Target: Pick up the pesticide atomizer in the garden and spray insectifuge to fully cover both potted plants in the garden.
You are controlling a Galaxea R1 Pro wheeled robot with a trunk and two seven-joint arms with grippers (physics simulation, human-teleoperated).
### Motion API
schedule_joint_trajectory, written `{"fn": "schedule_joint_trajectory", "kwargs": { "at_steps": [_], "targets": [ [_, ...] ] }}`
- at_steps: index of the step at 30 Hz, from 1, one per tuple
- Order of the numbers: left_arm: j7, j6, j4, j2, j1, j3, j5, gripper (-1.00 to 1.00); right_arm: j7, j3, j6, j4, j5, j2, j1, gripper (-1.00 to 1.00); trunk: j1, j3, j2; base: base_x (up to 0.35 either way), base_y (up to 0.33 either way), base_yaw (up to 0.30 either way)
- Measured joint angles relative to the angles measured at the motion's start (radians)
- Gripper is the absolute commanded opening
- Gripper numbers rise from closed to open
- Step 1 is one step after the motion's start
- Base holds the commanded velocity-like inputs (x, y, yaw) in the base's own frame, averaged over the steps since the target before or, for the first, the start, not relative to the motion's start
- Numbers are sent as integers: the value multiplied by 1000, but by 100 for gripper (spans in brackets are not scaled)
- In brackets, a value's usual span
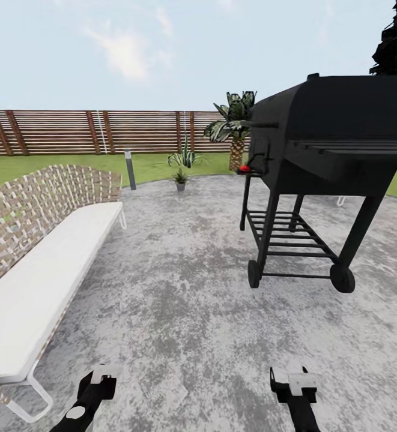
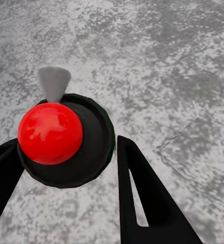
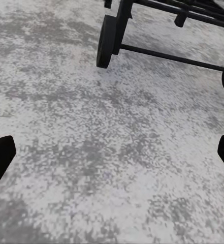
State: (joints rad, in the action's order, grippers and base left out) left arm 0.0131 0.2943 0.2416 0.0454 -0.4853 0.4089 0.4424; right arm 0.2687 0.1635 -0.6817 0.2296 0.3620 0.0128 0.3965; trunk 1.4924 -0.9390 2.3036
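Fingers on my right gripper (image 3: 112, 152) are spread wide, just the two dark tips at the edges of its wrist view with bare speckled grey paving (image 1: 180, 300) between them, holding nothing. The left gripper (image 2: 66, 168) has its black fingers (image 2: 142, 203) parted too, and between them sits a glossy red ball on a round black base (image 2: 66, 142); I honestly can't tell if it's pinched or just lying under the open gripper, probably the pesticide atomizer. Both arms hang low and tucked, which makes sense to me for driving. No other pesticide atomizer anywhere I can spot yet. One potted plant (image 1: 179, 177), a small leafy rosette in a grey pot, sits far ahead at the paving's edge near a grey bollard lamp (image 1: 129, 169). Big matte-black wheeled barbecue (image 1: 318, 150) on my right, woven bench with white cushion (image 1: 36, 282) on my left, slat fence (image 1: 72, 132) behind.
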Motion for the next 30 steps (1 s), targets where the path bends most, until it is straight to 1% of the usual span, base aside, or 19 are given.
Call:
{"fn": "schedule_joint_trajectory", "kwargs": {
  "at_steps": [3,6,11,13,24,30],
  "targets": [
    [0,0,-1,-3,0,-4,2,-100,0,-2,0,3,2,1,0,100,0,0,0,67,59,44],
    [-1,1,-1,-3,0,-5,4,-100,1,-2,0,2,3,-4,0,100,0,-2,0,7,6,183],
    [-1,2,1,-2,0,-5,4,-100,2,-1,0,1,2,-5,0,100,0,-6,0,3,1,211],
    [-1,1,1,-2,0,-5,4,-100,2,-1,0,0,1,-5,0,100,0,-8,0,164,0,68],
    [0,0,2,-2,0,-4,3,-100,0,-1,0,-5,2,-5,0,100,0,-8,0,312,56,6],
    [0,0,2,-2,0,-4,3,-100,-2,-1,0,-40,6,-3,0,100,0,-8,0,328,98,0]
  ]
}}
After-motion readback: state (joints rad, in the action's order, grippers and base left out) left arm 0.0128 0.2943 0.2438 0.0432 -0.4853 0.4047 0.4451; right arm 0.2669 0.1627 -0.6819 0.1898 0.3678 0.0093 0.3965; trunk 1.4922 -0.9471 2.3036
